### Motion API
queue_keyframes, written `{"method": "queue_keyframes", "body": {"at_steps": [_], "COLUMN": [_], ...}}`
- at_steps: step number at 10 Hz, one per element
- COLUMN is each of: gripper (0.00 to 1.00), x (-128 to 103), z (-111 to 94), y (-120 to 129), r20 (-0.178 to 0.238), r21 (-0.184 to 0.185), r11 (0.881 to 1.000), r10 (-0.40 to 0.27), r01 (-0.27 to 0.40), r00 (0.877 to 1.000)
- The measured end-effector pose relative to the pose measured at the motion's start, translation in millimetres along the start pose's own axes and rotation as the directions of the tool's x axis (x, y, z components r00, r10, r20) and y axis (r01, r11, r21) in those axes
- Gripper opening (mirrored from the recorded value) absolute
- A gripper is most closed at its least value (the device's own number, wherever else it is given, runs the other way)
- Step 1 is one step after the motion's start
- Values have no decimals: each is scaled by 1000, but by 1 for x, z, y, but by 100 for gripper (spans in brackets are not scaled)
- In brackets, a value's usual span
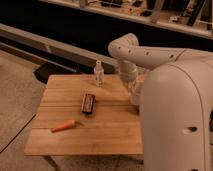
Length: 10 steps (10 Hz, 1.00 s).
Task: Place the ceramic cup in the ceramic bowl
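Okay, spotting hand (134,98) raised above right edge of tabletop (75,140), pressed together, partly tucked behind big white arm (175,115). Cannot tell whether pinching anything. Cannot find cup or bowl anywhere in view; guessing both hidden behind arm on right side, no way to confirm. Seeing bottle (98,72) upright near back edge, just beside wrist; black box (89,102) mid-tabletop; carrot (64,125) near front left, well apart from hand.

Risks, judging only from this:
- Working blind on cup and bowl, so cannot check alignment; could miss bowl on release, or land cup on rim and tip it over.
- Would shove or knock cup if coming down with hand closed rather than spread around it, maybe off right edge, being so close. Ceramic, so likely to chip or break on floor.
- If already pinching cup, probably only a thin grip on rim; could lose it on any quick move.
- Could clip bottle if swinging wrist toward it: tall, narrow, easy to topple and roll into box.
- Could slide bowl along smooth wood toward edge if nudging it on landing.
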Motion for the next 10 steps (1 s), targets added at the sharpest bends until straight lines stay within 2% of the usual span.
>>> {"method": "queue_keyframes", "body": {"at_steps": [3,7,10], "gripper": [0,0,0], "x": [-3,-21,-32], "z": [10,32,40], "y": [-11,-11,-17], "r20": [0,7,18], "r21": [6,11,10], "r11": [999,999,998], "r10": [32,49,69], "r01": [-32,-49,-69], "r00": [999,999,997]}}
